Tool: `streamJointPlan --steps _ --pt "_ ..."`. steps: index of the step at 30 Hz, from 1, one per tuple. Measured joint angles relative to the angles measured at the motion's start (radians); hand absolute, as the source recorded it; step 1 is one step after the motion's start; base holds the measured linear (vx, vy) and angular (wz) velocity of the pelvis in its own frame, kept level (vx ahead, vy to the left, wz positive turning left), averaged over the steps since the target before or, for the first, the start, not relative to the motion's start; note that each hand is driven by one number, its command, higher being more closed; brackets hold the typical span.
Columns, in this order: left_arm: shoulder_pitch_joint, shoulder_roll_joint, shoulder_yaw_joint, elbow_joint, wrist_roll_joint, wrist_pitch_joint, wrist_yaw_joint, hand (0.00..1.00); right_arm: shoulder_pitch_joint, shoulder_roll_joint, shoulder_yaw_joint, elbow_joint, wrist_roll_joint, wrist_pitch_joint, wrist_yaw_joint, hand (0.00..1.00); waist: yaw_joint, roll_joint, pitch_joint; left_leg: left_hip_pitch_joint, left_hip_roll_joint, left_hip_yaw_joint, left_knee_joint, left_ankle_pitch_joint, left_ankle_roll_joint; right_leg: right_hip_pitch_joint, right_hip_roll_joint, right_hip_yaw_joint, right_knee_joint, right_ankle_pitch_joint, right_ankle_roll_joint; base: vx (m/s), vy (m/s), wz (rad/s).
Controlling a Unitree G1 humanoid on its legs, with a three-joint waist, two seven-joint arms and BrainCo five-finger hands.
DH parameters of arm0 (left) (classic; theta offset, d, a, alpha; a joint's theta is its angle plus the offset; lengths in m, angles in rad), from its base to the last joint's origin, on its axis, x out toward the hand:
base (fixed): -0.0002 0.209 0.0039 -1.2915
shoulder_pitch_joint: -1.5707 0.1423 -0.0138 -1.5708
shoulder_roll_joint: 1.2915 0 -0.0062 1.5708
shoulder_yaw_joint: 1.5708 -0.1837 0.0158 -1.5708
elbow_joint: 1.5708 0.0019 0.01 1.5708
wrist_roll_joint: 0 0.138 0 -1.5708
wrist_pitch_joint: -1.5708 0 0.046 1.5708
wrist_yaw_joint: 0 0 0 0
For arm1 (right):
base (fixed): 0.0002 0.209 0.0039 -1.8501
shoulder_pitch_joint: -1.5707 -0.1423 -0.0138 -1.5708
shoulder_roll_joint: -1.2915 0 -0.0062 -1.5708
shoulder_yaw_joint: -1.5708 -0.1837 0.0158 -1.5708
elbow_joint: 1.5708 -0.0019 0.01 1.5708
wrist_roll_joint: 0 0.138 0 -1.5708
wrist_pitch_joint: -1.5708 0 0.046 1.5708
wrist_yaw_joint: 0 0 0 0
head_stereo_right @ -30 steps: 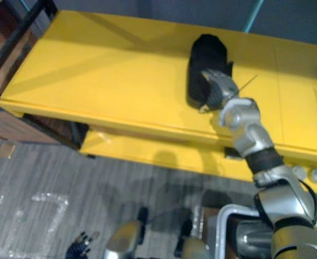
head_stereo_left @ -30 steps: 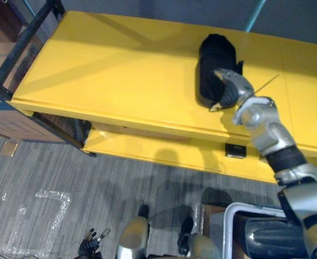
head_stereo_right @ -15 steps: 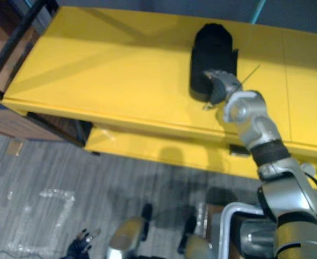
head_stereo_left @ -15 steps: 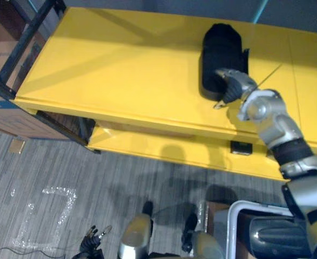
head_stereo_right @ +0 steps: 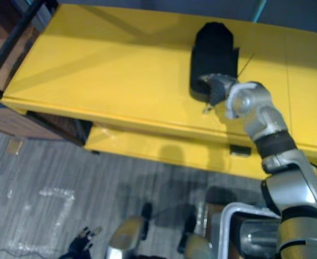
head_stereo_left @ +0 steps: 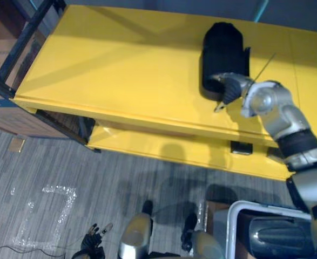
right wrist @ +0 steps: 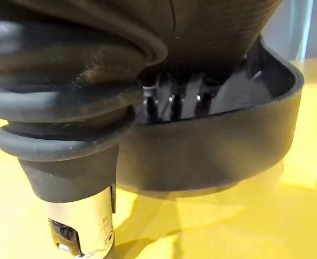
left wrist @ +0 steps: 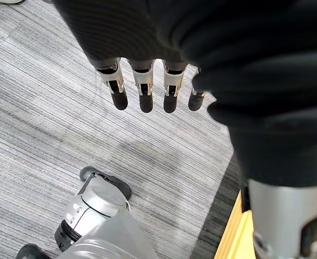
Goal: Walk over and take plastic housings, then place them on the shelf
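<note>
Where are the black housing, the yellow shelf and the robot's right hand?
black housing (head_stereo_left: 223,51): left eye view, on its rounded upper part.
yellow shelf (head_stereo_left: 120,65): left eye view, on its bare top surface.
right hand (head_stereo_left: 231,90): left eye view, on its dark ribbed cover.

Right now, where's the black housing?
The black housing lies on the yellow shelf, right of centre in the eye views, right hand at its near end.

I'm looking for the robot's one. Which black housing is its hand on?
The housing lying on top of the yellow shelf: the right hand rests at its near end. The other housing sits in the white-rimmed bin, untouched.
</note>
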Motion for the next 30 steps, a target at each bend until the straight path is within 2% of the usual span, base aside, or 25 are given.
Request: streamJointPlan --steps 3,9,13,15,19,21,24,30 --pt "0.0 0.001 0.0 -0.003 0.0 0.008 0.002 0.0 -0.007 0.0 0.0 0.012 -0.062 0.024 0.016 0.0 0.006 -0.013 0.001 0.002 -0.004 -0.01 -0.025 0.018 -0.001 0.0 -0.005 -0.015 0.001 0.0 -0.001 -0.02 -0.005 0.12" --pt "0.0 0.003 0.0 -0.004 -0.002 0.012 0.031 0.0 -0.02 0.0 0.0 0.048 -0.145 0.027 0.034 0.0 0.027 -0.037 0.0 0.004 -0.006 -0.013 -0.056 0.039 -0.003 -0.002 -0.007 -0.019 0.002 0.001 -0.001 -0.04 -0.011 0.05" --pt "0.0 0.003 0.0 -0.009 -0.003 0.013 0.031 0.0 -0.022 0.0 -0.005 0.048 -0.198 0.037 0.051 0.0 0.027 -0.042 0.0 0.006 -0.008 -0.011 -0.065 0.045 -0.003 -0.003 -0.009 -0.019 0.002 0.003 0.0 0.0 0.0 0.0" --pt "0.0 0.003 0.0 -0.022 -0.003 0.016 0.031 0.0 -0.022 0.0 -0.01 0.048 -0.216 0.062 0.056 0.0 0.027 -0.043 0.0 0.007 -0.008 -0.01 -0.065 0.045 -0.003 -0.004 -0.009 -0.018 0.001 0.003 0.0 0.0 0.0 0.0" --pt "0.0 0.003 0.0 -0.031 -0.002 0.016 0.032 0.0 -0.027 0.0 -0.023 0.068 -0.228 0.109 0.064 0.0 0.027 -0.045 0.001 0.008 -0.007 -0.008 -0.067 0.045 -0.003 -0.004 -0.009 -0.018 0.0 0.003 0.0 0.0 0.0 0.0" --pt "0.0 0.003 0.0 -0.032 -0.002 0.016 0.032 0.0 -0.029 0.0 -0.03 0.079 -0.231 0.132 0.073 0.0 0.026 -0.055 0.002 0.016 -0.006 -0.006 -0.067 0.046 -0.005 -0.004 -0.009 -0.018 -0.001 0.003 0.0 0.02 -0.006 -0.02" --pt "0.0 0.003 0.0 -0.033 -0.002 0.016 0.032 0.0 -0.029 -0.003 -0.03 0.093 -0.221 0.143 0.075 0.0 0.026 -0.066 -0.001 0.021 -0.006 -0.004 -0.07 0.047 -0.005 -0.004 -0.009 -0.017 -0.001 0.003 0.0 0.01 -0.004 -0.01" --pt "0.0 0.003 0.002 -0.037 -0.002 0.016 0.031 0.0 -0.026 -0.034 -0.031 0.102 -0.154 0.143 0.081 0.0 0.025 -0.067 -0.001 0.02 -0.006 -0.004 -0.072 0.047 -0.005 -0.004 -0.01 -0.017 -0.001 0.003 0.0 0.0 0.0 0.0"
